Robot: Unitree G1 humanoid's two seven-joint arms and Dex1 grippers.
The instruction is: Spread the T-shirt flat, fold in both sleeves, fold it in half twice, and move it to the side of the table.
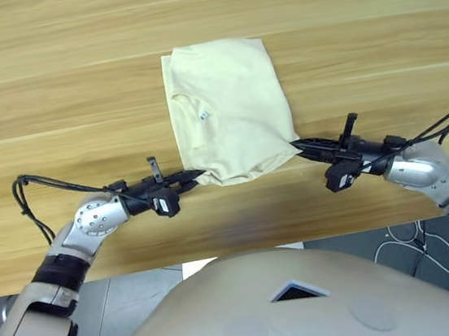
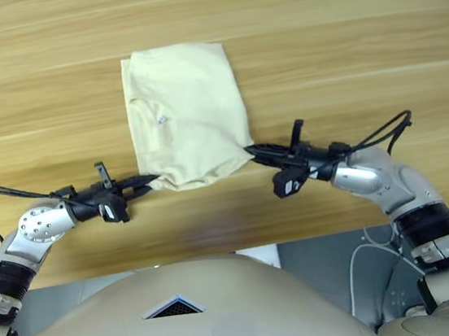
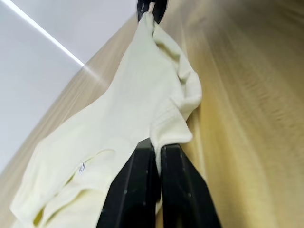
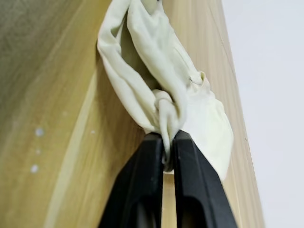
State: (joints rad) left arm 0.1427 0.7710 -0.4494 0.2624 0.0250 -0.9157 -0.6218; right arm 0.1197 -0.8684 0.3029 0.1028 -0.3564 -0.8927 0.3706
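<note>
On the wooden table, near its middle, a pale yellow T-shirt is seen, folded into a rough rectangle. Its far edge is laid flat on the wood, and a curved neckline seam with a small tag is turned upward on the part nearer the robot's left. The near edge of the cloth is gathered at both corners and is drawn into a shallow curve between the two arms. The near left corner is pinched by the left gripper, whose two black fingers are pressed together on a bunched fold of fabric, as is shown close up in the left wrist view. The near right corner is clamped by the right gripper, and in the right wrist view a twisted roll of cloth is seen squeezed between its closed fingers. Both grippers are held low, just above the table surface, on opposite sides of the garment and pointed inward toward each other. Between the two clamped corners the fabric is wrinkled and slightly puffed, while the rest of the garment is spread smooth toward the far side of the table.
</note>
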